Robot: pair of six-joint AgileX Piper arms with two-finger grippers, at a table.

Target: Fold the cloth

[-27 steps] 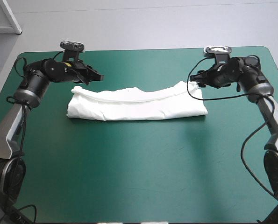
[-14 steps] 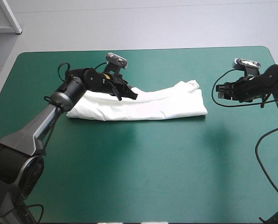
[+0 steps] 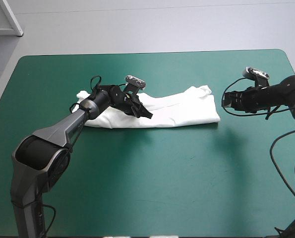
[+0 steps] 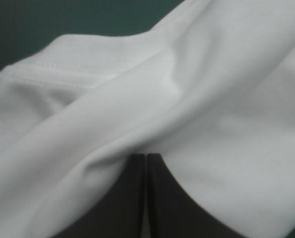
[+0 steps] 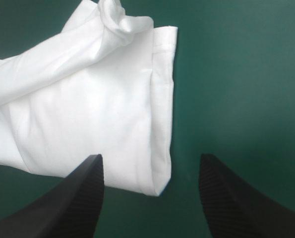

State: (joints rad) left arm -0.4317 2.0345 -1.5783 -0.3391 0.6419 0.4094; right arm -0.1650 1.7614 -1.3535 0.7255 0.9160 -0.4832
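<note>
The white T-shirt (image 3: 179, 110) lies as a long folded band across the middle of the teal-green table. My left gripper (image 3: 147, 113) is low over the band's left half, shut on nothing. In the left wrist view its black fingers (image 4: 130, 198) meet in one arch with white T-shirt (image 4: 211, 99) fabric beyond their tips. My right gripper (image 3: 225, 99) hovers open just off the band's right end, touching nothing. From the right wrist, the T-shirt's (image 5: 88, 109) hemmed right end lies ahead of the open right gripper (image 5: 149, 158).
Bare teal-green cover (image 3: 162, 183) stretches from the T-shirt to the table's near edge. A narrower bare strip (image 3: 152, 64) runs behind the T-shirt toward the far edge.
My left gripper swept from the T-shirt's far-left corner rightward onto the band, and the left end stayed where it was. My right gripper backed off the right end.
</note>
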